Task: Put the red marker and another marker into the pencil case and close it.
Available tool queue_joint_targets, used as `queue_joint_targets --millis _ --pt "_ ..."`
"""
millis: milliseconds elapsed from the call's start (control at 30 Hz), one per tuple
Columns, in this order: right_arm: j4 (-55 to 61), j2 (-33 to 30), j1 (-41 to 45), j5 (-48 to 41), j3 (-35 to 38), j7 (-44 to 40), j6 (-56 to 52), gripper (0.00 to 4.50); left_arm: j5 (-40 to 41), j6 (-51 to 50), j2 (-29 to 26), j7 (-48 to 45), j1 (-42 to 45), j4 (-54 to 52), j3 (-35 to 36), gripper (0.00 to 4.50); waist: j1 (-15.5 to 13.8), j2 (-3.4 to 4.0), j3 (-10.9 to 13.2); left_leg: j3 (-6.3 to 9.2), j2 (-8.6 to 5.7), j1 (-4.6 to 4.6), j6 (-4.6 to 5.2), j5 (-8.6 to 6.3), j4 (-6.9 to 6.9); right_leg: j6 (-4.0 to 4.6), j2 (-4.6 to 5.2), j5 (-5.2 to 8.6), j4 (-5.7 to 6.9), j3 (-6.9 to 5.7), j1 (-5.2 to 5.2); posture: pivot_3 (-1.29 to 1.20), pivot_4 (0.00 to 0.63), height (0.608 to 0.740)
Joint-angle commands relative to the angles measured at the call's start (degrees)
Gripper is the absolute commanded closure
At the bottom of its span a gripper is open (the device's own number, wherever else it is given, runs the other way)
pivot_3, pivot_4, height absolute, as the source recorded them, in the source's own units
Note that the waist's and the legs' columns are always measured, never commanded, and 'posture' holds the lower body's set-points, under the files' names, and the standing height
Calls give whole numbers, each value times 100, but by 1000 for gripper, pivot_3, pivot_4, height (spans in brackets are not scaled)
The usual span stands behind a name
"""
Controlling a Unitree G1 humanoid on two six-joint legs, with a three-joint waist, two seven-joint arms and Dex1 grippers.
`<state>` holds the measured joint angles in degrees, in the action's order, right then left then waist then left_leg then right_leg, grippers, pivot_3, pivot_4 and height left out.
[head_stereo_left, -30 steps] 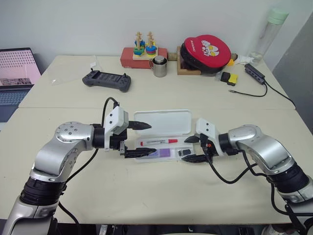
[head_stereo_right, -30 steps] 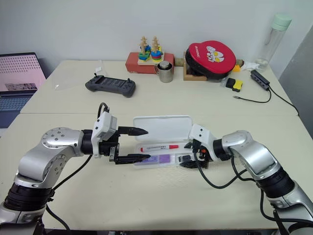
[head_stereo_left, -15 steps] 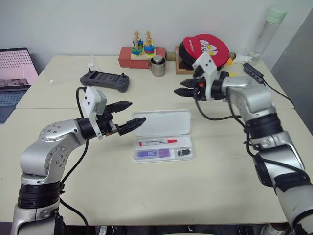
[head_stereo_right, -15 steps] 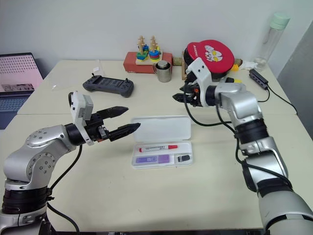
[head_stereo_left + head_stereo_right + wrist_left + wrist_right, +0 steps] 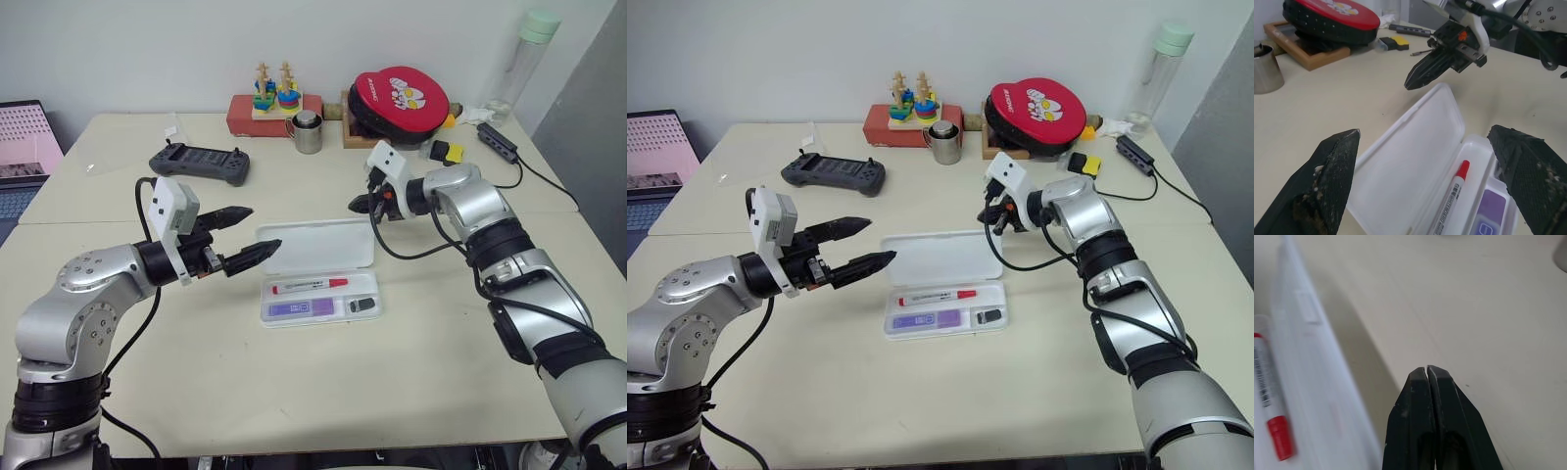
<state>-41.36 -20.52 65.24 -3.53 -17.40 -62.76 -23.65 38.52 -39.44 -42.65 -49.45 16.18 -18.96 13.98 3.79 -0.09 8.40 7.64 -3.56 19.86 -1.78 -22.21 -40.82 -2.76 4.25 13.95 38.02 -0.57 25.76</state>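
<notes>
Your left gripper (image 5: 247, 235) hangs above the table to the left of the pencil case (image 5: 318, 270), its jaws spread wide and holding nothing, tips aimed at the case's raised lid. The case lies open mid-table; in its near tray you have the red marker (image 5: 310, 285) and, just nearer, the purple marker (image 5: 297, 307). Your right gripper (image 5: 356, 206) hovers beyond the lid's far right corner, jaws pinched together and empty.

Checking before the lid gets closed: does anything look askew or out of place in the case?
Nothing stands out. The red marker and purple marker lie flat inside the open pencil case, clear of the rim.
</notes>
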Motion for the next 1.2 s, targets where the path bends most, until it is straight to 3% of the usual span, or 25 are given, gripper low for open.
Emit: queue_joint_targets --millis 33,400,633,833,900,1100,1200 --pt "841 -138 -155 -114 -62 -600 -115 4478 173 -73 -200 -90 -70 -286 135 0 -1 0 0 0 0 0 0 0 0 0 0 0 1 0 0 0 150 740" --pt "3121 -829 -1207 -357 -458 -1724 -677 4478 302 -200 -520 -507 -285 -424 -38 0 -50 0 0 0 -1 0 0 0 1 0 0 0 -2 -1 -1 0 150 740" --pt "3789 -1173 -1903 238 -1161 -1475 -666 4478 26 35 -1243 -1404 -885 -471 -269 0 -65 5 0 -1 1 -4 -1 0 6 1 -1 0 -2 1 -2 0 150 740" --pt "3855 -1145 -2115 372 -1244 -1239 -809 4478 -142 241 -1309 -1619 -658 -201 -412 0 -110 3 -1 -2 1 -6 0 0 3 1 -2 0 -5 -1 -10 0 150 740" --pt "3919 -1077 -2194 129 -1001 -1161 -976 4478 -180 270 -1147 -1441 -516 -109 -425 0 -112 3 -1 -1 1 -8 0 0 3 1 -2 0 -5 -1 -12 0 150 740" --pt "4377 -821 -2597 -1096 812 -477 -1185 4478 163 -211 -175 -45 277 749 116 0 -191 3 0 0 -2 -5 0 0 -3 0 -2 0 -4 -2 -11 0 150 740" --pt "4341 -893 -2767 -1228 1421 92 -1276 3931 12 -115 156 481 512 1175 301 0 -193 -2 -2 1 -4 -5 0 0 -4 0 -2 0 1 -8 -7 0 150 740"
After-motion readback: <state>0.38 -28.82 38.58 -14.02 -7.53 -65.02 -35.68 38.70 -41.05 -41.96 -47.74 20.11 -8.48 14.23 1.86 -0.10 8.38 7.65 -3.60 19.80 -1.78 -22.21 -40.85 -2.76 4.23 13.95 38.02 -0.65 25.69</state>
